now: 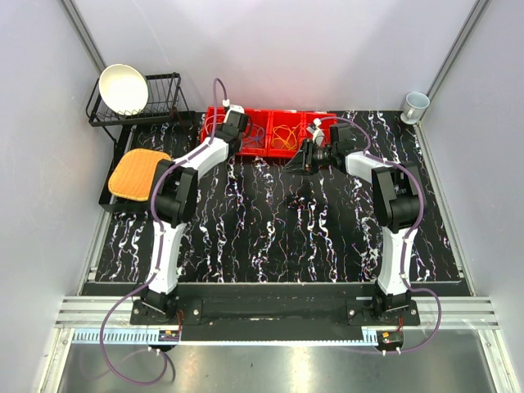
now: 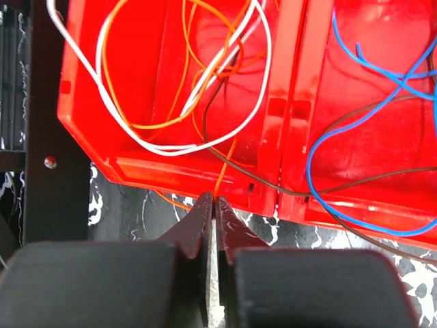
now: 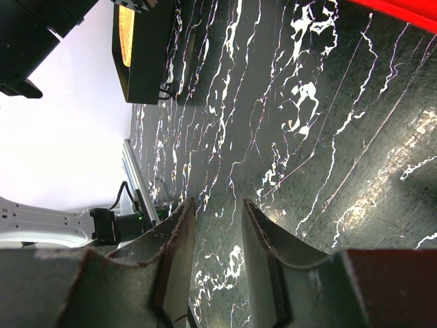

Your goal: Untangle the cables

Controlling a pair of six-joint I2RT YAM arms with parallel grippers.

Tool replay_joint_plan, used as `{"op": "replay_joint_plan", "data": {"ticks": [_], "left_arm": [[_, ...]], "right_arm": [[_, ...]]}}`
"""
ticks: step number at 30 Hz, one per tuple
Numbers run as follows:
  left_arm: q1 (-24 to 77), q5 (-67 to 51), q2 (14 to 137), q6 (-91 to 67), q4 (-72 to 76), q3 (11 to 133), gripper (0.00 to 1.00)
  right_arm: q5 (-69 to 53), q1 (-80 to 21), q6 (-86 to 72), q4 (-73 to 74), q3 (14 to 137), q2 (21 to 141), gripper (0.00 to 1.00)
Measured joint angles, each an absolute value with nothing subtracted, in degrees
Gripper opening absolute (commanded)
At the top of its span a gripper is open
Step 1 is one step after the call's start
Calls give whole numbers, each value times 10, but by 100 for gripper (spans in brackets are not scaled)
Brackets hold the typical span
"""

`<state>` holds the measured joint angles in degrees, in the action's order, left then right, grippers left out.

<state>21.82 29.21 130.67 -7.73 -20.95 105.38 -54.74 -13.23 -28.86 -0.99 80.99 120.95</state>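
The cables lie in red bins [image 2: 171,167] at the back of the table. In the left wrist view a white cable [image 2: 102,89], an orange cable [image 2: 229,154] and a thin dark cable [image 2: 235,171] cross each other in the left bin. A blue cable [image 2: 311,147] lies in the bin beside it. My left gripper [image 2: 215,199] is shut on the orange cable just outside the bin's near wall, and shows in the top view [image 1: 230,133]. My right gripper [image 3: 218,203] is open and empty above the marble table, in front of the bins [image 1: 295,162].
A black dish rack [image 1: 164,102] holding a white bowl [image 1: 123,88] stands at the back left. In front of it an orange pad [image 1: 137,173] lies on a black tray. A cup [image 1: 415,105] stands at the back right corner. The table [image 1: 278,237] is dark marble.
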Motion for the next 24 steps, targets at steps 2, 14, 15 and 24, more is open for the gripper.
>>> {"op": "replay_joint_plan", "data": {"ticks": [2, 14, 15, 24], "left_arm": [[218, 295, 1307, -77, -210, 1057, 0], [214, 326, 1307, -78, -247, 1163, 0], [212, 328, 1309, -79, -252, 1182, 0], [198, 333, 1343, -77, -270, 1298, 0]], "right_arm": [[-548, -132, -289, -10, 810, 1210, 39], [-548, -132, -289, -6, 811, 1210, 39], [-548, -132, -289, -6, 811, 1210, 39], [-547, -132, -289, -5, 811, 1210, 39]]}}
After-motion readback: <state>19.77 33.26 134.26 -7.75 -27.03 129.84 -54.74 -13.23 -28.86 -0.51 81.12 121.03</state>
